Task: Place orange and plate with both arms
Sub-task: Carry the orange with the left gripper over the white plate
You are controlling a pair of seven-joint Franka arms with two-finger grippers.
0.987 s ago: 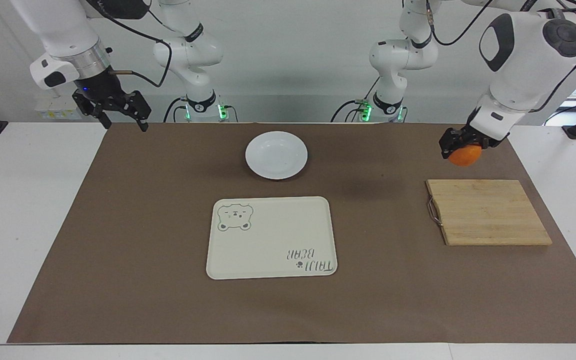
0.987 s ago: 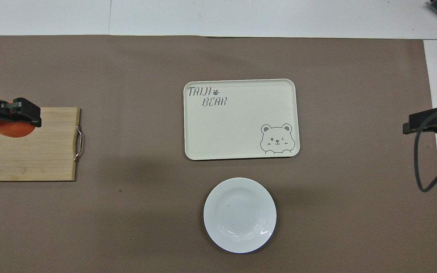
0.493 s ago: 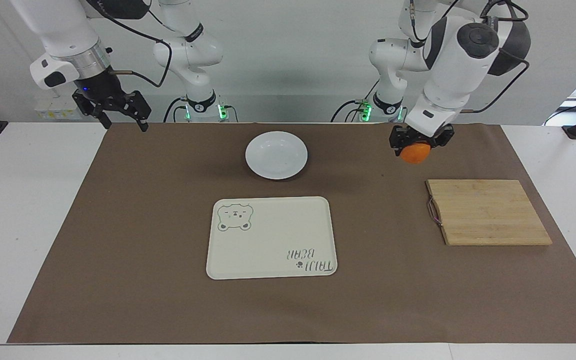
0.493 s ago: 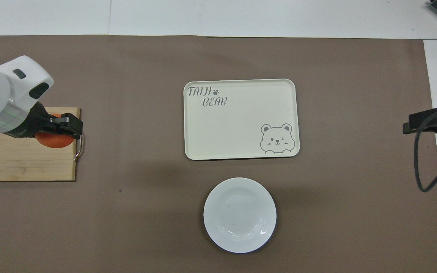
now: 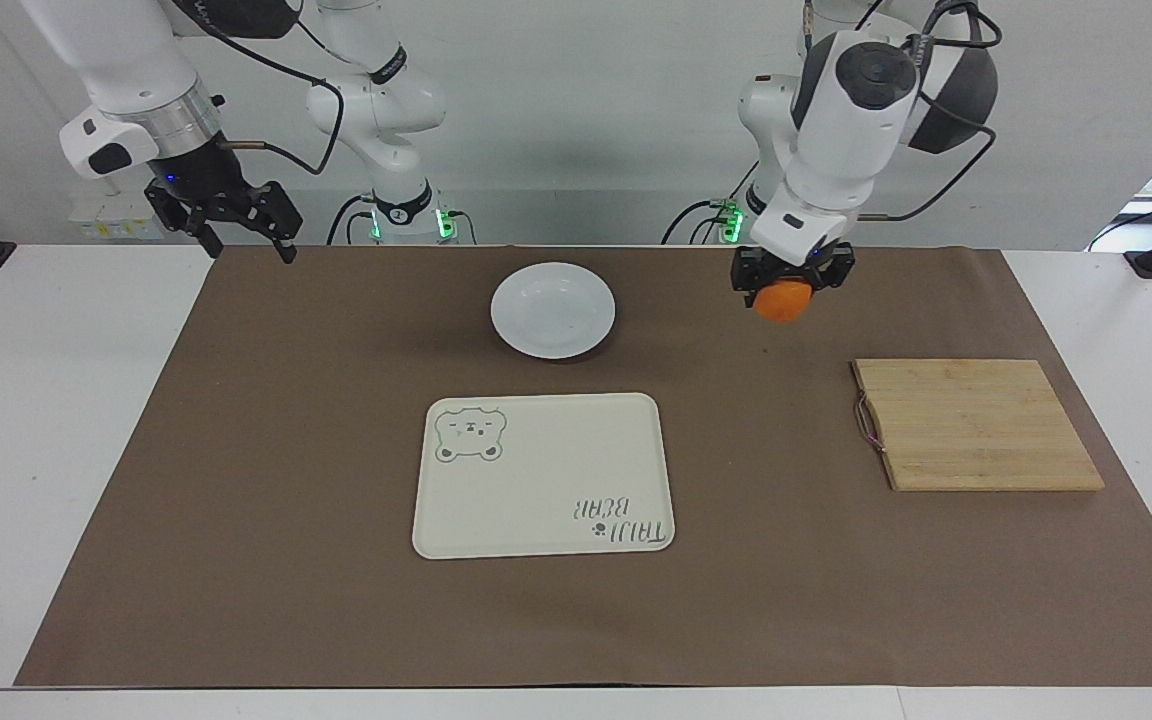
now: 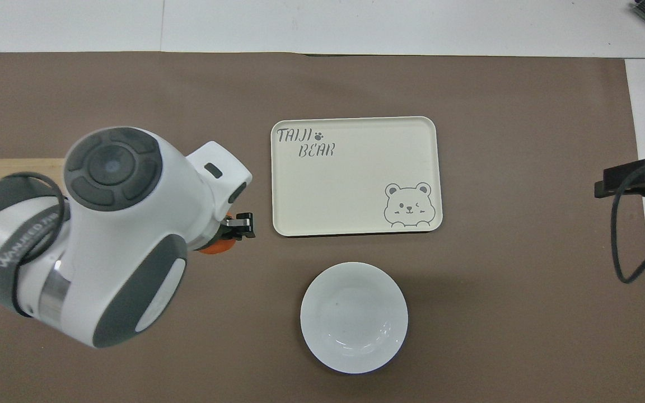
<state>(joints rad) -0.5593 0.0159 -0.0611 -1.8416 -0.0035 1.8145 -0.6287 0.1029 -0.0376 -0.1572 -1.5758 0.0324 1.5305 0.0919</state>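
Glossy white round plate [image 5: 553, 310] sits on brown paper mat [image 5: 336, 600], nearer robots than cream rectangular tray [image 5: 543, 475], printed "TAIJI BEAR" plus bear drawing. Smooth orange [image 5: 782, 301] clamped in left tool [image 5: 791, 283], over mat between plate and slatted wood board [image 5: 976, 424]. Right tool [image 5: 241, 228] waits, fingers apart, over mat corner.

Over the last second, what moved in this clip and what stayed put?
The left gripper, shut on the orange throughout, carried it in the air from over the cutting board's handle end toward the plate; it now hangs over the brown mat between the two. Nothing was picked up or released. The right gripper waited, open, at its own end. Plate, tray and board did not shift.
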